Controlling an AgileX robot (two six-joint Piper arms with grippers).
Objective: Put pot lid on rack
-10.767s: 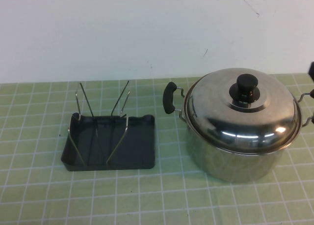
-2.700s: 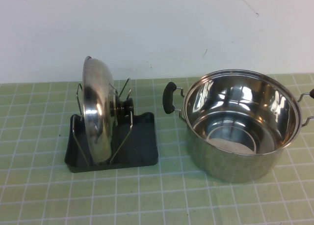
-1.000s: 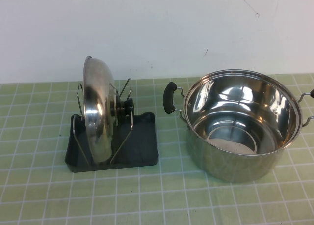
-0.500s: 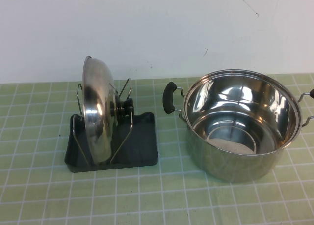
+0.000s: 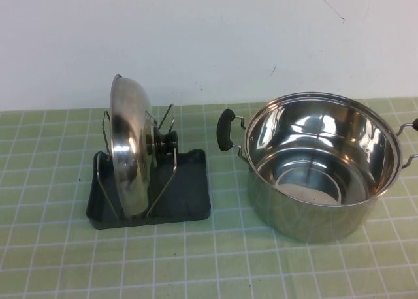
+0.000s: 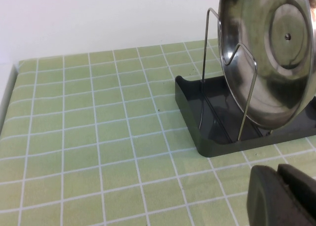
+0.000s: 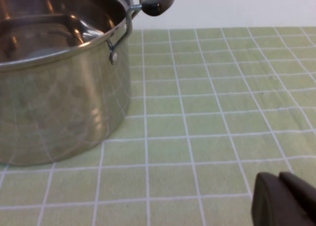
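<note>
The shiny steel pot lid (image 5: 129, 149) stands on edge in the dark grey rack (image 5: 186, 201), held between the wire prongs, its black knob (image 5: 168, 142) facing the pot. In the left wrist view the lid (image 6: 271, 58) leans in the rack (image 6: 217, 132) with its hollow underside showing. My left gripper (image 6: 279, 174) is shut and empty, low over the table, a short way from the rack's near corner. My right gripper (image 7: 279, 179) is shut and empty, low over the table beside the pot. Neither gripper shows in the high view.
The deep steel pot (image 5: 320, 175) with black side handles (image 5: 225, 129) stands open at the right; it also shows in the right wrist view (image 7: 54, 73). A green tiled cloth (image 5: 196, 260) covers the table, with a white wall behind.
The lid went from the pot onto the rack well before the last second. Over the last second nothing has visibly moved.
</note>
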